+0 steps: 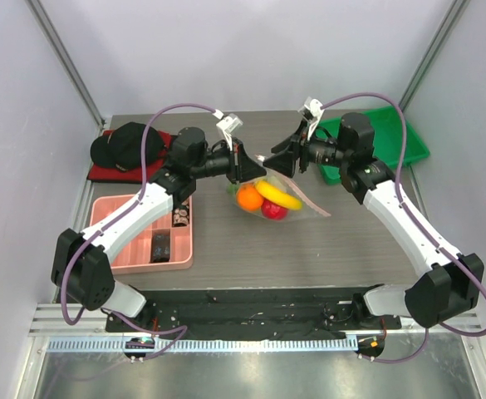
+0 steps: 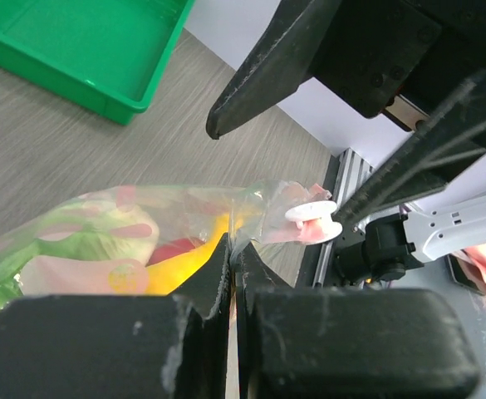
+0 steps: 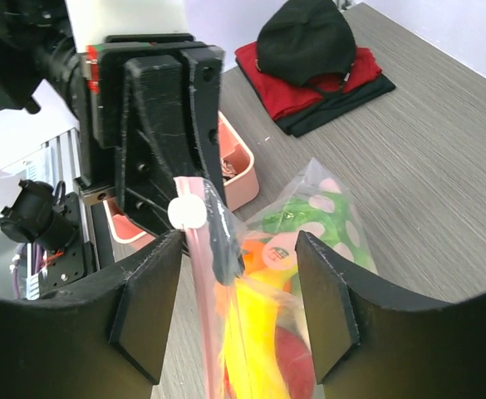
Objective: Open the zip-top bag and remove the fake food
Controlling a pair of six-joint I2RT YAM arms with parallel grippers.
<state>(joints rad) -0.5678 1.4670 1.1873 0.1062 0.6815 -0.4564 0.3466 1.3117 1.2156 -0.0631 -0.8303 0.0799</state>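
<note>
1. The left gripper (image 1: 241, 163) has its fingers pressed together on the top edge of the zip-top bag (image 3: 330, 212), just beside the white slider (image 3: 187, 213).
2. The right gripper (image 3: 236, 307) has its fingers spread, and the bag's pink zip strip (image 3: 205, 332) is between them.
3. The bag is at the middle of the table (image 1: 351, 241), between both grippers.
4. The fake food is inside the bag: a banana (image 1: 277, 196), an orange (image 1: 248, 198), a red fruit (image 1: 273, 209) and a green cabbage (image 3: 309, 212).

Table (image 1: 309, 249): grey wood-grain top.
Walls (image 1: 251, 50): plain pale panels, far, left and right.
Posts (image 1: 66, 71): metal struts, far corners.
</note>
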